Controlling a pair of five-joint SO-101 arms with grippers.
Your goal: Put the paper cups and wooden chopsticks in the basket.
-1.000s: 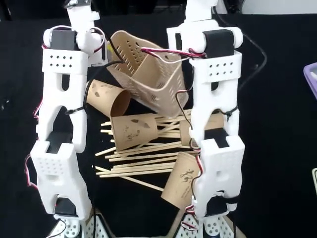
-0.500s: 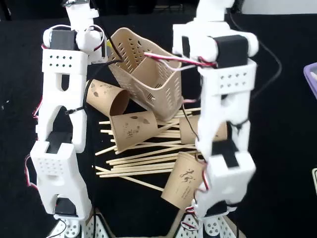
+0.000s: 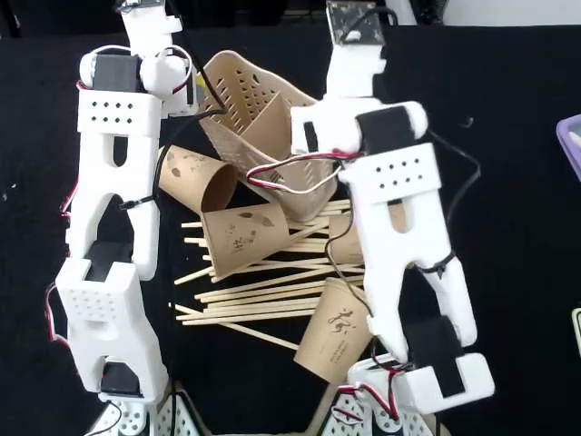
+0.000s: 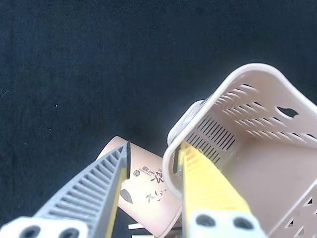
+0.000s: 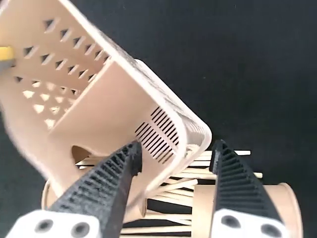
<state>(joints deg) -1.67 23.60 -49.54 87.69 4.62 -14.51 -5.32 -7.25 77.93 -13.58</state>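
Note:
The beige perforated basket [image 3: 243,102] lies tipped at the back of the black table. My left gripper [image 4: 153,148] is open beside it; the yellow finger [image 4: 205,186] sits against the basket's rim [image 4: 171,171] and the grey finger [image 4: 106,186] hangs over a paper cup [image 4: 148,191]. My right gripper [image 5: 176,148] is open too, its black fingers [image 5: 111,181] straddling a corner of the basket [image 5: 163,126]. Paper cups lie on their sides [image 3: 195,177], [image 3: 243,238], [image 3: 338,334], one half hidden by the right arm [image 3: 345,241]. Wooden chopsticks [image 3: 259,295] are scattered among them.
A purple object [image 3: 572,145] sits at the table's right edge. The left arm [image 3: 113,227] stands along the pile's left side and the right arm [image 3: 399,245] leans over its right side. Bare black cloth [image 3: 517,254] lies to the right.
The right arm has swung its wrist left and down over the basket, while its lower links shifted right. The left arm, cups and chopsticks have stayed put.

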